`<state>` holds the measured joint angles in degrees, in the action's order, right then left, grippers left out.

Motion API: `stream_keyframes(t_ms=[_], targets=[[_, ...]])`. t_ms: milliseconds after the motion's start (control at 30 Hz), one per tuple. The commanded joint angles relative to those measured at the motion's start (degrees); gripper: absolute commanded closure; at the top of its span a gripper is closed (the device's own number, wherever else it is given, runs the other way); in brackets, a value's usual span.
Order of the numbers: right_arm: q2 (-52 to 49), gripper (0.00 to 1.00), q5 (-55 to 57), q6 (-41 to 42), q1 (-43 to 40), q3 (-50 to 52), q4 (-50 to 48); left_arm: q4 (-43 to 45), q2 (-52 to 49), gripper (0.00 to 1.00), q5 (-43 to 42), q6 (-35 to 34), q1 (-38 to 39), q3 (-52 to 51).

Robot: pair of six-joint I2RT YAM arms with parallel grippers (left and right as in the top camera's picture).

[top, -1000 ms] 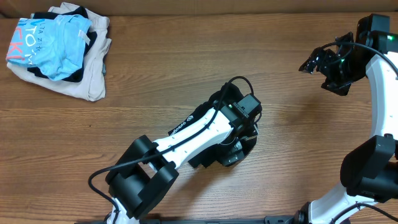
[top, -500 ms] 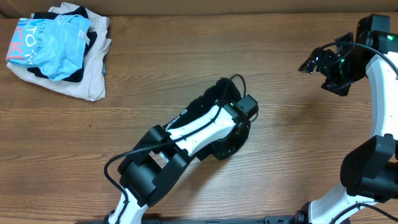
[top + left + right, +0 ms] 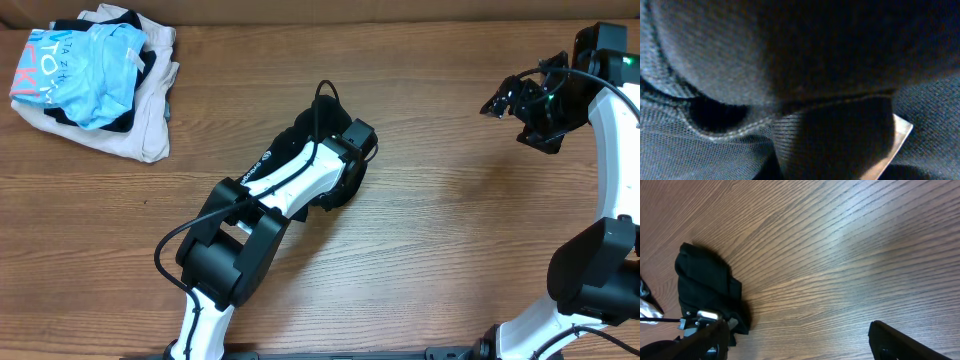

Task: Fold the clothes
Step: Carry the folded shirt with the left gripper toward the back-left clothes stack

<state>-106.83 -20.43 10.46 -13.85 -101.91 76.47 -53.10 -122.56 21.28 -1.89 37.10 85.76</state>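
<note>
left gripper (image 3: 352, 150): fingers together, pinched on the clothes (image 3: 706, 282); the fingers are buried in cloth and cannot be made out in the wrist view.
clothes: a black bunched heap on the table (image 3: 450, 220), under and around the left fingers; in the overhead view, cloth spills out past them on both sides of the arm.
left wrist view: black fabric pressed up against the lens fills it; a stitched seam curves below a rounded fold, with a mesh-like weave low on the left.
tag (image 3: 901, 132): small and pale; one corner pokes out from behind a dark fold, to the right in the left fingers' own view.
left arm (image 3: 290, 185): white and black, stretched over the heap; a cable (image 3: 320, 100) loops up just behind the fingers.
right gripper (image 3: 505, 97): fingers wide apart with nothing between them, held above the wood.
right fingers (image 3: 905, 340): well apart from the clothes; in the right wrist view the heap lies beyond the gap and off to its left, with bare wood grain between.
blue garment (image 3: 90, 65): light blue with print, on top of a pile well away from both pairs of fingers, far out past the left ones.
beige garment (image 3: 140, 130): under the blue one and touching it, in the same pile.
</note>
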Motion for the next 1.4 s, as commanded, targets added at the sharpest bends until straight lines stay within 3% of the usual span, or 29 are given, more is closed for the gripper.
stream_keyframes(t_ms=[0, 200, 433, 800, 1067, 1233, 1367], targets=[[1.49, 0.07, -0.22, -0.48, -0.07, -1.22, -0.35, 0.07, -5.09, 0.96, 5.35, -4.63, -2.73, -1.38], [1.49, 0.07, -0.22, -0.66, -0.07, -1.22, -0.37, -10.03, -5.05, 0.96, 9.99, -7.61, -7.30, 10.49], [1.49, 0.07, -0.24, -0.66, -0.04, -1.22, -0.70, -25.49, -5.05, 0.96, 11.96, -6.08, -15.56, 36.79], [1.49, 0.07, -0.26, -0.66, -0.04, -1.22, -1.18, -29.57, -5.05, 0.96, 12.46, 5.07, -27.96, 70.40], [1.49, 0.07, -0.26, -0.63, 0.00, -1.22, -1.16, -22.47, -5.07, 0.96, 14.40, 12.79, -38.53, 76.30], [1.49, 0.07, -0.26, -0.63, 0.00, -1.22, -0.90, -17.22, -5.27, 0.96, 7.37, 18.71, -47.36, 74.16], [1.49, 0.07, -0.26, -0.63, 0.02, -1.18, -0.24, -13.03, -5.62, 0.96, 4.42, 19.30, -53.62, 72.19]])
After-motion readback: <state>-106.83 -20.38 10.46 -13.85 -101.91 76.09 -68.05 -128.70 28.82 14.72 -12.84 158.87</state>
